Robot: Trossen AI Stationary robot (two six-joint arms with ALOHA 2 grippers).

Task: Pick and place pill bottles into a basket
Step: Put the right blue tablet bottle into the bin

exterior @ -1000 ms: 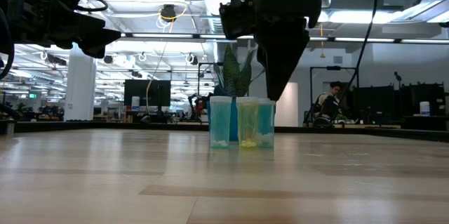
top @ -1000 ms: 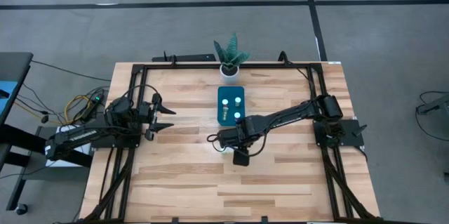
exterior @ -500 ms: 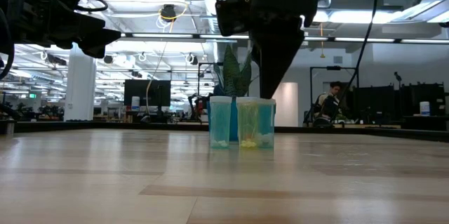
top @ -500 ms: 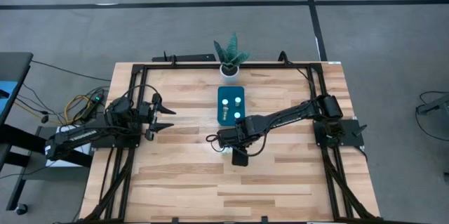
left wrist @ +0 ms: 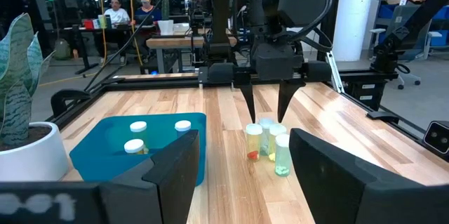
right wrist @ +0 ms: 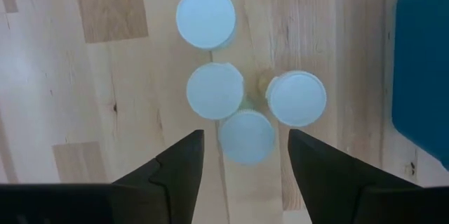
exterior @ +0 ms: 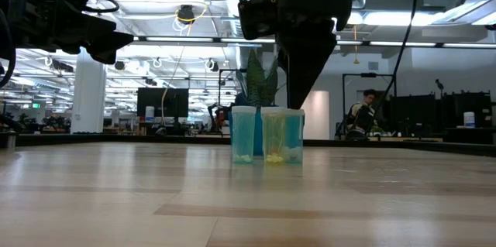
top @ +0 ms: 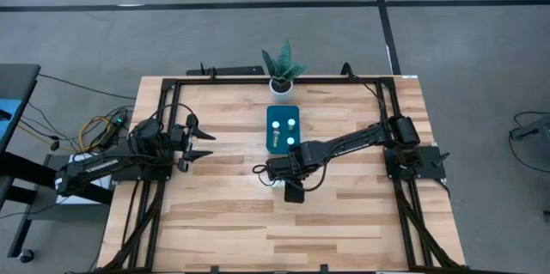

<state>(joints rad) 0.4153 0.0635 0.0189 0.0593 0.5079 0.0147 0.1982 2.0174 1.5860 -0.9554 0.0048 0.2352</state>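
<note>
Right gripper (left wrist: 267, 103) hangs with fingers spread wide above four pill bottles (right wrist: 245, 109) standing close together. To grip well, I think it should descend centered on one cap (right wrist: 246, 136), avoiding its neighbours.

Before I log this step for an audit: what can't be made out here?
- Low view: the basket is hidden behind the pill bottles.
- High view: the bottles on the table sit under the right hand, so their count is unclear there.
- Right wrist view: only white caps show, contents hidden.
- Left hand: nothing visible between its open fingers.
</note>
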